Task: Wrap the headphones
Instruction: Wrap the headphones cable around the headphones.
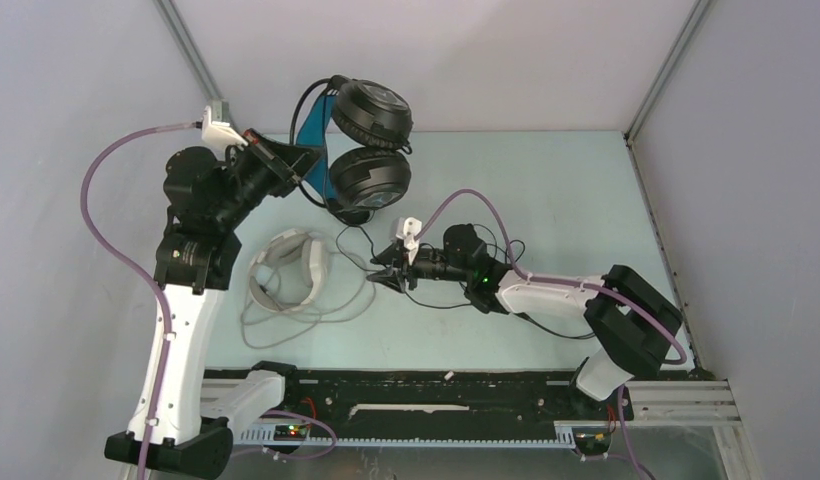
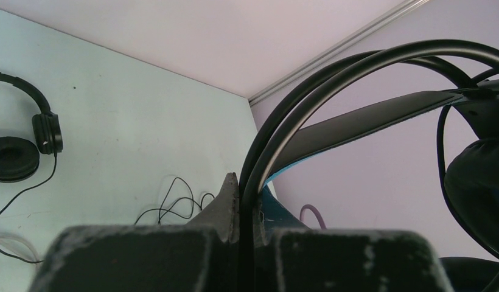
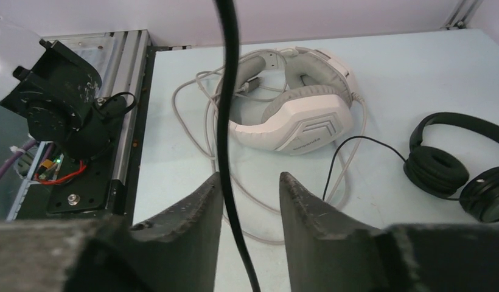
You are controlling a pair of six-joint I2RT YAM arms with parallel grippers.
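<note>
Right gripper [image 3: 250, 182], jaws parted around a black cable [image 3: 226, 91], not yet pinching it. Left gripper [image 2: 242, 204] clenches the blue-banded headphones [image 1: 374, 112] by the headband [image 2: 369, 120], raised above the table [image 1: 546, 180]. The loose cable may slip free, or tugging may wrench the headset loose.

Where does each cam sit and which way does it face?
Top external: above and behind the bases, looking down on the table; both arms show, left gripper holding the blue-band headphones.
Left wrist: looks past its own shut fingers, clamped on that headband, across the table to a wall corner.
Right wrist: looks past the open right gripper, a black cable running through it, at the white headphones.
Shared: both wrist views show the small black headphones.
</note>
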